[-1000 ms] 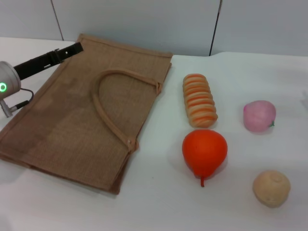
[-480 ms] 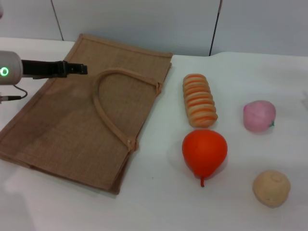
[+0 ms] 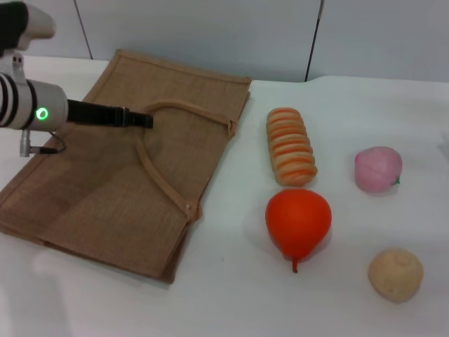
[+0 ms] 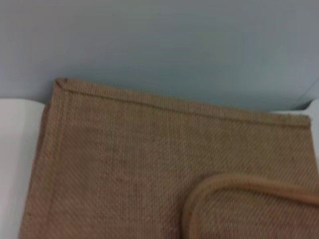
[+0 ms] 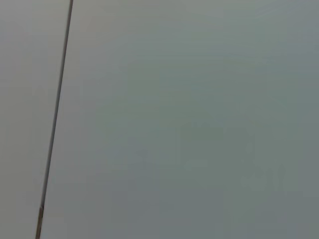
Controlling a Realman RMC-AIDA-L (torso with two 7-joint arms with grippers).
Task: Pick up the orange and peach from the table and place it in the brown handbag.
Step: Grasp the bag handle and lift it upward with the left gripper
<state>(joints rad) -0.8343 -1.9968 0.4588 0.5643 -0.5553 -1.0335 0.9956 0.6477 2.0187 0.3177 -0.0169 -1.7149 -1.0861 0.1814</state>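
Note:
The brown handbag [image 3: 105, 182] lies flat on the left of the white table, its loop handle [image 3: 158, 175] on top. My left gripper [image 3: 142, 119] hovers over the bag's upper part, its tip next to the top of the handle loop. The left wrist view shows the bag's weave [image 4: 124, 164] and a curve of the handle [image 4: 239, 181]. The orange [image 3: 298, 221] lies to the right of the bag. The peach [image 3: 377, 168] lies farther right. Nothing touches either fruit. My right gripper is out of view; its wrist view shows only a grey wall.
An orange-striped bread loaf [image 3: 290, 145] lies just behind the orange. A beige matte ball [image 3: 396, 274] sits at the front right. A grey panelled wall stands behind the table.
My left arm has swung in from the left edge and moved right over the bag, its tip now at the handle loop. The fruits and the bag have not moved.

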